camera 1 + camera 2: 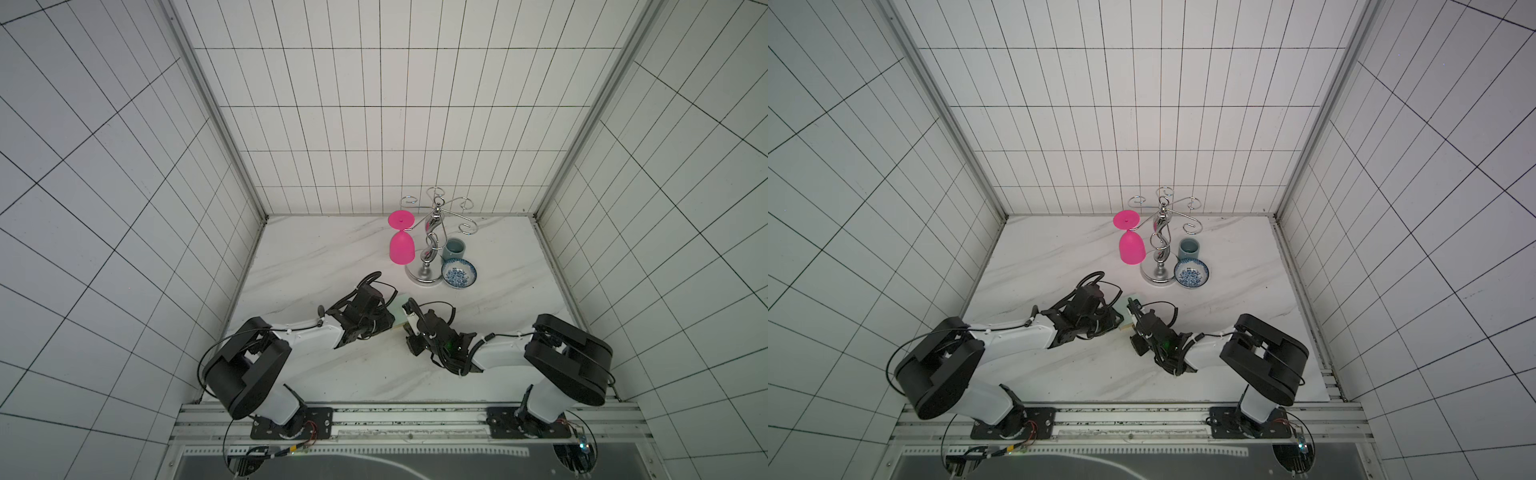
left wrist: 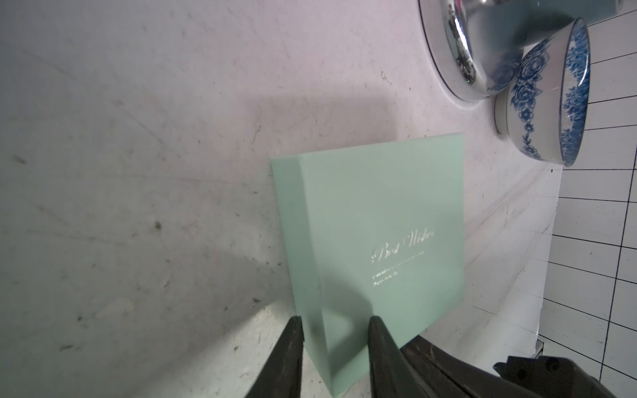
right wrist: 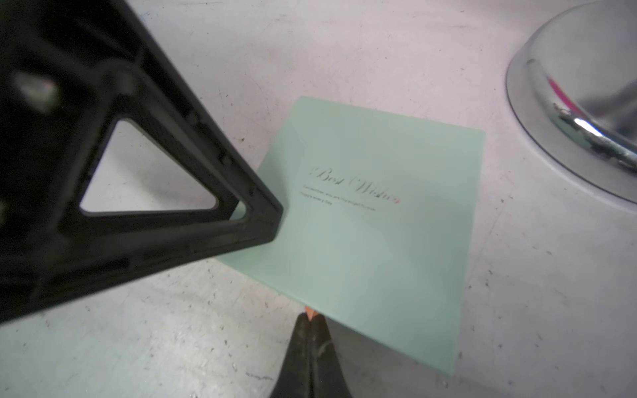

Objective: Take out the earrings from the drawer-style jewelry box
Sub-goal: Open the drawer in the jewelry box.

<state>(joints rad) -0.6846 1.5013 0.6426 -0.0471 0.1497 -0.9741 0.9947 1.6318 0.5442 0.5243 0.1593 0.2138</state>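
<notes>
White-tiled walls all round, marbled tabletop (image 1: 316, 257) underneath. Mint-green jewelry box (image 3: 362, 224) lying flat near the middle, right between both arms, "Best Wishes" lettering facing up. Left gripper (image 2: 336, 318) closed narrow on a corner of the box, one finger on each side. Right gripper (image 3: 310, 318) pinched tight on the little tan tab (image 3: 309, 311) at the box's edge. Farther back: chrome stand (image 1: 424, 274), patterned bowl (image 1: 459, 273) just beside its base, pink glass (image 1: 401, 249) hanging upside down.
</notes>
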